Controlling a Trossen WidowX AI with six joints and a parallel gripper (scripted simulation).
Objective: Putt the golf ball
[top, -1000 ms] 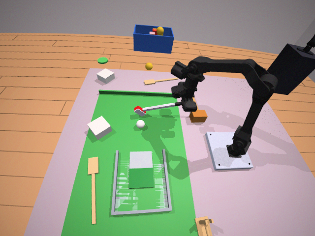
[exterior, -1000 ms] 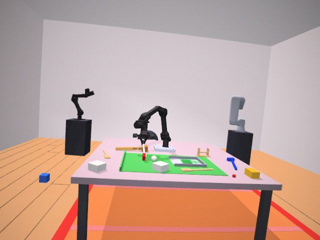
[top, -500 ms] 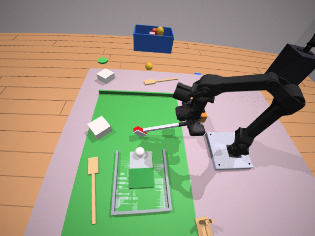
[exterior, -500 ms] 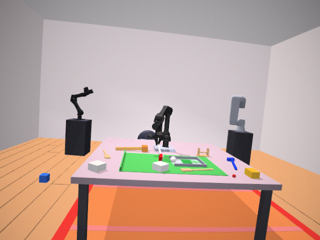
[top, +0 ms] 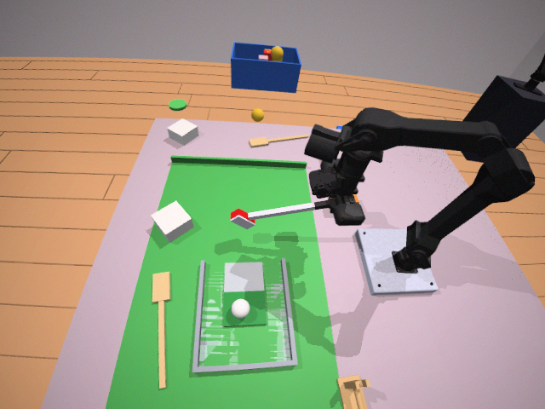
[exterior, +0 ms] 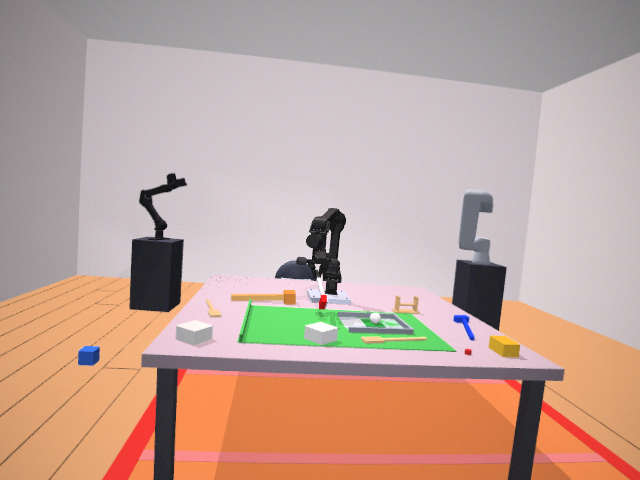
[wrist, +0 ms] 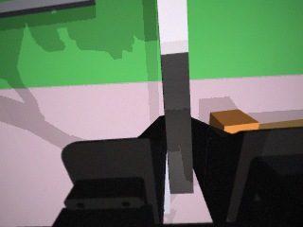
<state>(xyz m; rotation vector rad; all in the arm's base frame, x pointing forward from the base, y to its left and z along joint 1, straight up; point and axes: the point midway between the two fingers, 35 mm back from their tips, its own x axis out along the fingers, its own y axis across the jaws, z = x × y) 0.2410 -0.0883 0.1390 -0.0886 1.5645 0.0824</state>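
Pincer (top: 329, 204) grips putter (top: 281, 211) — ball (top: 240, 308) on green (top: 253, 318).

table (exterior: 289, 359): pale pink top, dark legs.
green mat (top: 197, 198): flat on table, centre-left.
white blocks (top: 172, 218): one on mat edge, one (top: 182, 129) beyond it.
wooden paddles (top: 161, 317): one on mat, one (top: 275, 140) on bare top.
base plate (top: 381, 246): right of mat.

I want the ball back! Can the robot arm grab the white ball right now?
Probably not. The gripper is shut on the red putter, so its fingers are full, and the golf ball sits inside the grey frame.
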